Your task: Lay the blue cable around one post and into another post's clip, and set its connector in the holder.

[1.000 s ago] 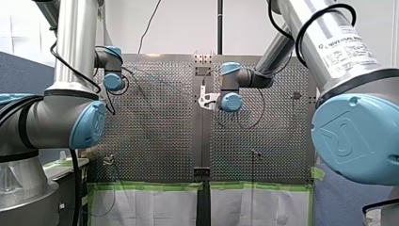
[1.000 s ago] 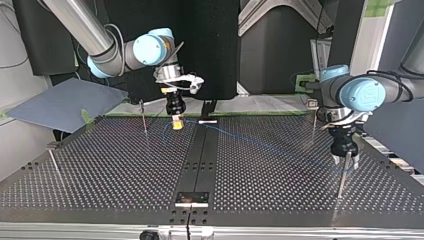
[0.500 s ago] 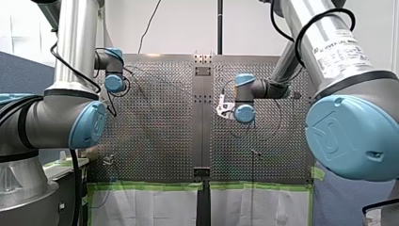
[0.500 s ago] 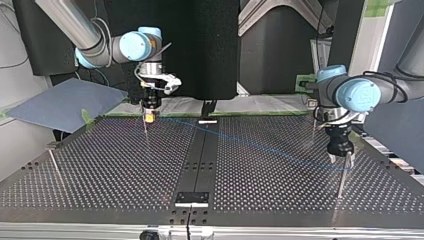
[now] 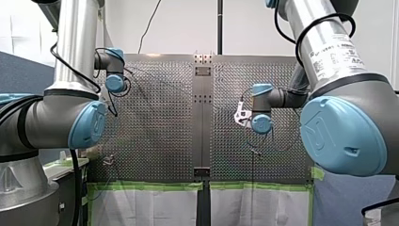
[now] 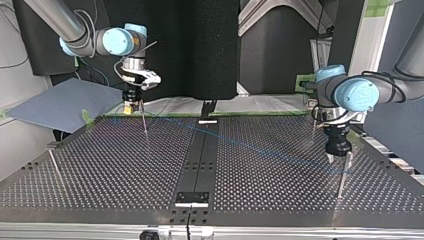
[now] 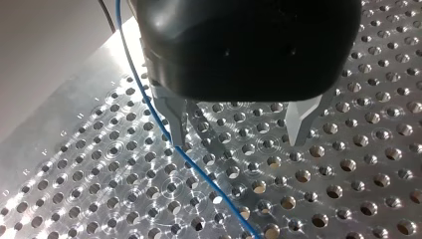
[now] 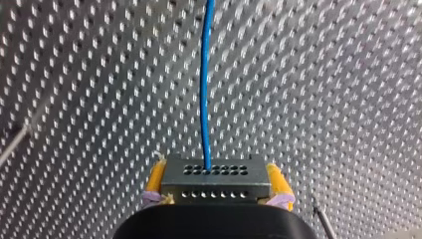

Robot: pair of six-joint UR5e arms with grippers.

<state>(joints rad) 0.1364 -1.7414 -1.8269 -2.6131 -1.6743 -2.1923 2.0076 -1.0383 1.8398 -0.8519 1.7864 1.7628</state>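
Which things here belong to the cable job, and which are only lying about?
For the job: blue cable, connector held in my right gripper, thin posts, my left gripper, open beside the cable.
Lying about: grey board at the top view's left, green tape, white sheets below it.

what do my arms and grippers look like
Both my left arm and my right arm are silver tubes with light blue joint caps and black cables looped alongside; the right one carries a white printed label. My left gripper is black with bare metal fingers. My right gripper is black with yellow pads.
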